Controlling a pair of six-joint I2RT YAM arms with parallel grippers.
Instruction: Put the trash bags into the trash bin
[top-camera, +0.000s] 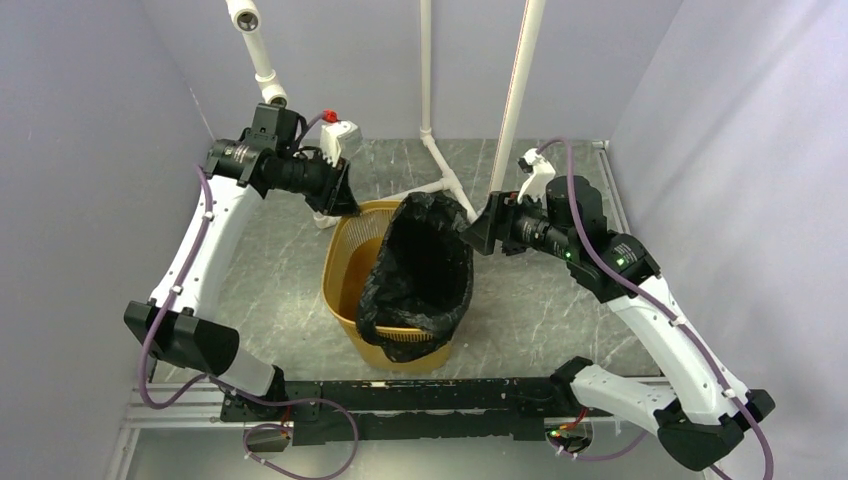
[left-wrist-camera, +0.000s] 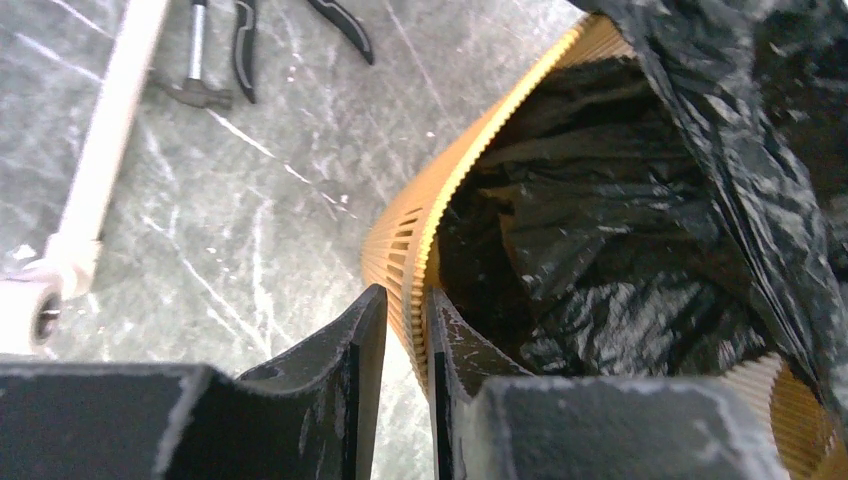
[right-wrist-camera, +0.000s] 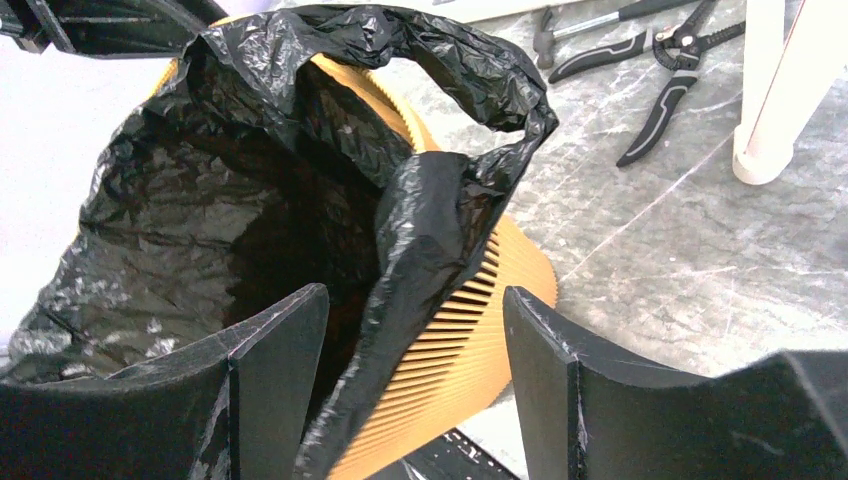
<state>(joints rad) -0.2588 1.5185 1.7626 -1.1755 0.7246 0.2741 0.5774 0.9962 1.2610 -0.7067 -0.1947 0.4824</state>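
Two grippers, one trash bin, one trash bag

The left gripper (left-wrist-camera: 405, 305) has its two fingers nearly closed, pinching the far-left rim of the trash bin (top-camera: 345, 270). The right gripper (right-wrist-camera: 415, 300) has its fingers spread wide either side of the bag's loose edge and the bin wall, gripping nothing. The single black trash bag (top-camera: 425, 260) sits inside the bin, draped over its right rim. The bin stands upright on the table (top-camera: 270, 290). One hammer (right-wrist-camera: 545, 42) lies beyond.

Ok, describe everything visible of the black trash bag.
The trash bag is thin, glossy, crinkled black plastic, standing open inside the trash bin. Its mouth folds over the bin's right and near rim; the left rim is bare. A loose fold hangs down the outer wall, between the fingers of the open right gripper.
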